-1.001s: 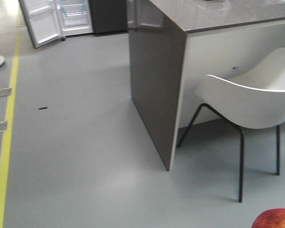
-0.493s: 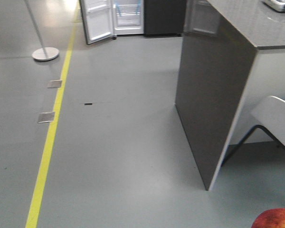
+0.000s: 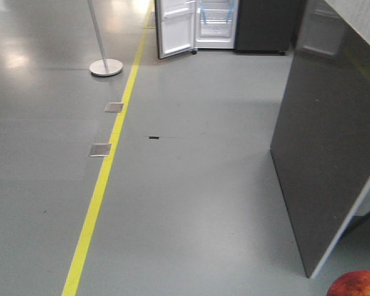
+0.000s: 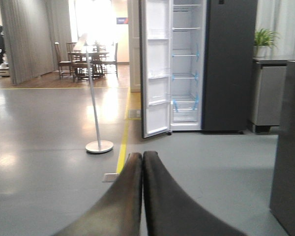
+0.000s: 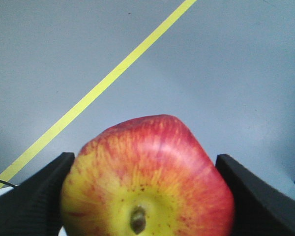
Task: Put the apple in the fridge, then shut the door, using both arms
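Holding apple [image 5: 147,172] in right gripper [image 5: 146,196], one black finger [image 5: 34,196] pressed to each flank, stem end toward the wrist camera. Shows in bottom right corner of front view, over bare floor [image 3: 191,203], nowhere near a shelf yet. Probably kept clamped and low so as to ride steady while the base drives.

Left gripper [image 4: 142,160] empty, tips pressed together, pointing straight at fridge [image 4: 187,59]. Presumably kept free for the door [image 4: 155,73]. Door swung wide, left of the white shelves [image 4: 186,76], so no opening needed: only loading, then closing. Fridge well apart from apple, at far end of floor, just right of yellow line [image 3: 105,179] and post [image 3: 105,65]. Dark counter panel [image 3: 320,142] near on the right.

Against half a second ago: fridge, yellow line and post all shifted rightward in front view; counter panel pushed toward right edge; white chair gone from view. Reads as base swinging left to face the fridge. Apple unchanged in its corner, so grip judged secure.
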Available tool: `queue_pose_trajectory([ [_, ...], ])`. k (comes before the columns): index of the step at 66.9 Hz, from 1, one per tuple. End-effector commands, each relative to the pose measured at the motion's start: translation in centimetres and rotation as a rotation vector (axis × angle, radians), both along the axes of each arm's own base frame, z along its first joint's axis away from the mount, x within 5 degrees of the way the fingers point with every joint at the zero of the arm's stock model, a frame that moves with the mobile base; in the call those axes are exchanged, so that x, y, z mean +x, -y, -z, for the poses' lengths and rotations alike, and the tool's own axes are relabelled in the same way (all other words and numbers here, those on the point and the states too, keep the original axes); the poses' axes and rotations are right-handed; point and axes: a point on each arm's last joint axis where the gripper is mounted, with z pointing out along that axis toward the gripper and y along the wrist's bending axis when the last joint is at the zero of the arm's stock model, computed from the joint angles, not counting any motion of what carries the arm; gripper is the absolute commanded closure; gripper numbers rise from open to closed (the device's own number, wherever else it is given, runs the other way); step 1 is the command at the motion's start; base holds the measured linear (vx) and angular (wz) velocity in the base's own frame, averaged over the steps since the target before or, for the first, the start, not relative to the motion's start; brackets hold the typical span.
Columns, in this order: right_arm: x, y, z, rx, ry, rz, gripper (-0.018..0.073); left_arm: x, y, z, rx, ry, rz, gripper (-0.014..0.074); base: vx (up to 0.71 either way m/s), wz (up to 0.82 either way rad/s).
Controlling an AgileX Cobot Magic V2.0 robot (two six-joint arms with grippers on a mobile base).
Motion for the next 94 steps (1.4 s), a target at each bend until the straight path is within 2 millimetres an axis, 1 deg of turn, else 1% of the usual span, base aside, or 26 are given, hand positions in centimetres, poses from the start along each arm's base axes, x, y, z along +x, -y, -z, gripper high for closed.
queue_pose_trajectory([
  [1, 0.37, -0.21, -1.21, 0.047, 0.069, 0.007, 0.0349, -0.30, 0.00, -1.23, -0.014, 0.095, 0.002, 0.0603, 0.15, 0.27],
  [48, 0.37, -0.21, -1.21, 0.047, 0.069, 0.007, 0.0349, -0.30, 0.00, -1.23, -0.014, 0.095, 0.002, 0.0603, 0.18, 0.20],
  [94, 0.37, -0.21, -1.21, 0.047, 0.069, 0.007, 0.0349, -0.30, 0.00, -1.23, -0.014, 0.095, 0.002, 0.0603, 0.24, -0.02],
])
